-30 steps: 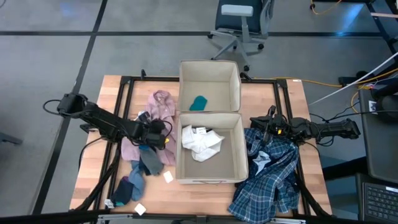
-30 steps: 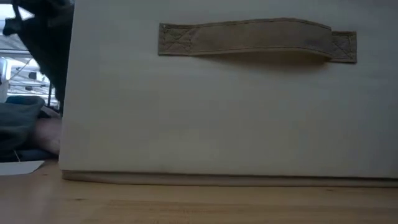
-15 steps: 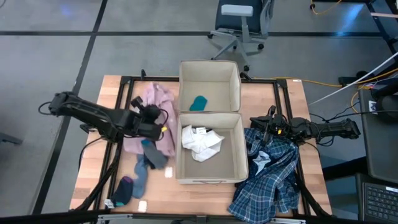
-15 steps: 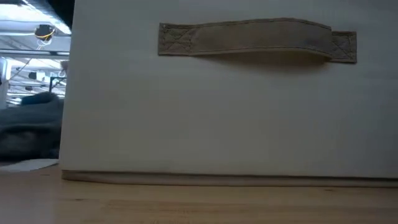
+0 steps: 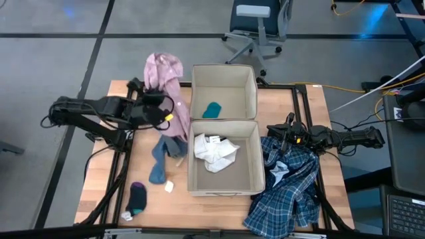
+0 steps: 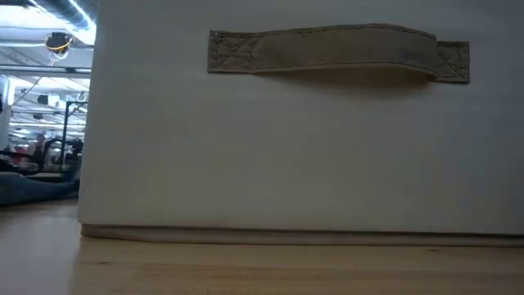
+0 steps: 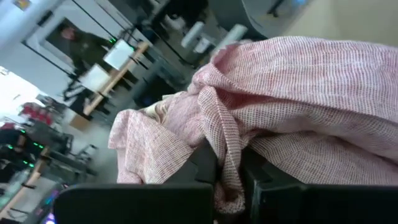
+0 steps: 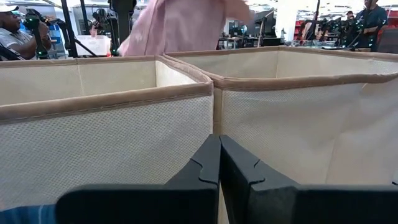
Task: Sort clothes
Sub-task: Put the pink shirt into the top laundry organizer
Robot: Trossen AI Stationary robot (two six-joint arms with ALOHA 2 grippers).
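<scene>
My left gripper [image 5: 161,111] is shut on the pink shirt [image 5: 165,79], raised over the table's far left part, left of the far beige bin [image 5: 224,72]. The shirt also shows beyond the bins in the right wrist view [image 8: 180,25]. A grey-blue sock [image 5: 158,164] and a dark sock [image 5: 136,196] lie flat on the table. A teal sock [image 5: 212,109] lies in the far bin and the white top [image 5: 214,150] in the near bin [image 5: 224,191]. My right gripper [image 5: 271,133] is shut and empty over the blue-white plaid shirt [image 5: 289,189], right of the near bin. My left gripper pinches a bunched fold of the pink shirt [image 7: 227,184] between its two fingers [image 7: 202,163]; several layers are gathered there. The shirt is lifted, with part of it piled over the gripper. Its lower end [image 5: 176,143] hangs beside the near bin; whether that end touches the table I cannot tell.
Two small white tags [image 5: 169,187] [image 5: 127,214] lie near the socks. The plaid shirt hangs over the table's near right edge. The near bin's wall and handle [image 6: 340,51] fill the low view. An office chair [image 5: 255,26] stands behind the table.
My left gripper has risen and gone toward the table's far edge, taking the pink shirt up off the table. The socks that lay on and beside the shirt have come off it and now lie apart on the bare wood, the dark one nearer the near edge.
</scene>
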